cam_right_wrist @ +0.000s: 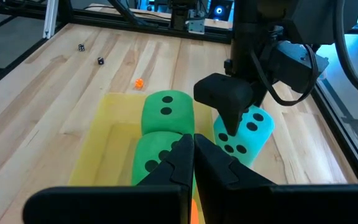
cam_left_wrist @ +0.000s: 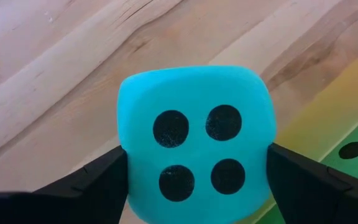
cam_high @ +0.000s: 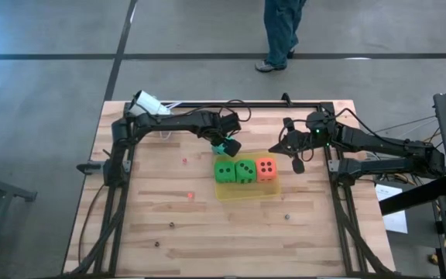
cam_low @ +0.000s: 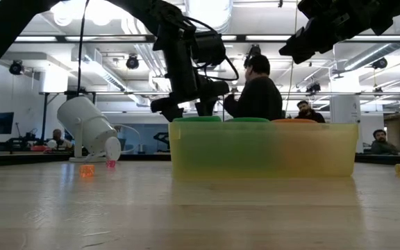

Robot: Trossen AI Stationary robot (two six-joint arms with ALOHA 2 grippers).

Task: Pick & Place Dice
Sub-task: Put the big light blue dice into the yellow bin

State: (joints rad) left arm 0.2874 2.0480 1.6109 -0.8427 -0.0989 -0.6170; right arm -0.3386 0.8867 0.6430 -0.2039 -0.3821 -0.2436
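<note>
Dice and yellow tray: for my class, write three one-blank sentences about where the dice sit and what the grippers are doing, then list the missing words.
1. The left gripper grips the ____ die.
2. The face of that die in the left wrist view shows ____ pips.
3. The yellow tray holds two green dice and one ____ die.
4. The right gripper waits with its fingers ____.

Missing words: teal; four; orange-red; shut

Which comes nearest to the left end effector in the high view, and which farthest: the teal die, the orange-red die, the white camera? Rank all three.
1. Teal die: between the fingers of the left end effector, just outside the yellow tray.
2. Orange-red die: in the tray, at its right end.
3. White camera: by the table's far left corner.
</note>
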